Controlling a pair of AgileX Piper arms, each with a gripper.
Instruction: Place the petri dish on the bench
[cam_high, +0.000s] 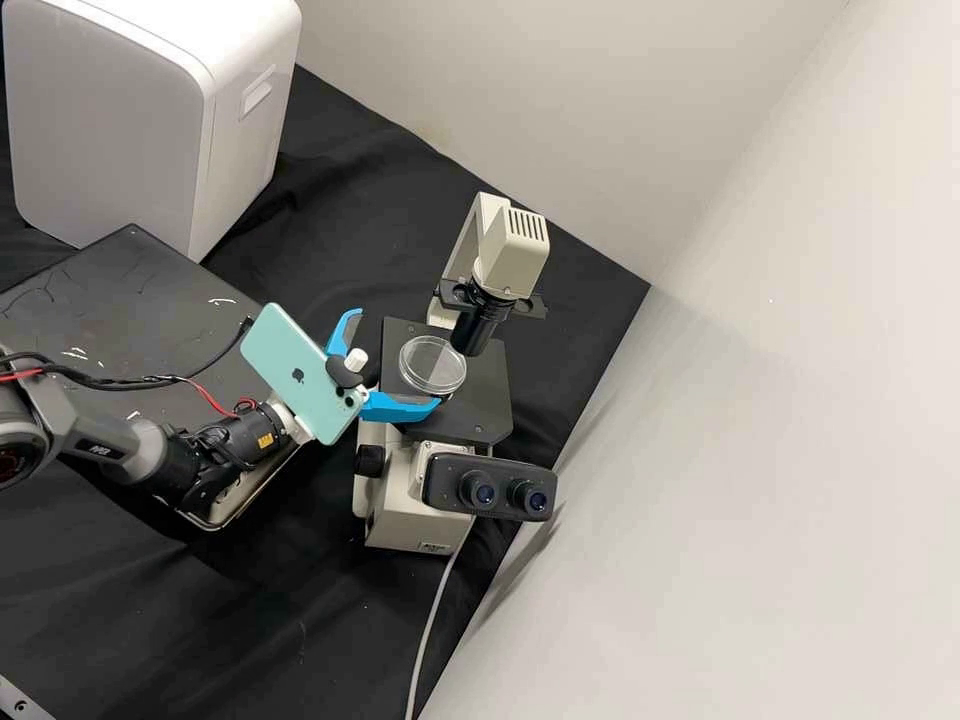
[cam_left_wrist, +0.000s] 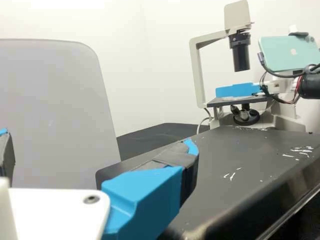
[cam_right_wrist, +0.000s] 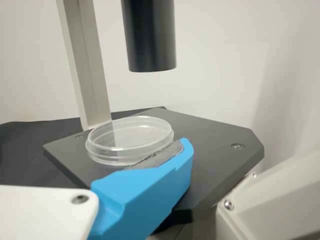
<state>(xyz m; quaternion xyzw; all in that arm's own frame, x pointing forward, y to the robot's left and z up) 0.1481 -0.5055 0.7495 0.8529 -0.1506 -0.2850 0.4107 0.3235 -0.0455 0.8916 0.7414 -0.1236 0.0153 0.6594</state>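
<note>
High view: microscope at right side of bench, eyepieces nearest. Just behind, clear petri dish lies flat on black stage, under dark tube. Right gripper spread open, blue fingers either side of dish; one just beside rim, contact unclear. Mint phone on its wrist. Left wrist view: left gripper spread open, empty, over scratched black plate. White box farthest back.
</note>
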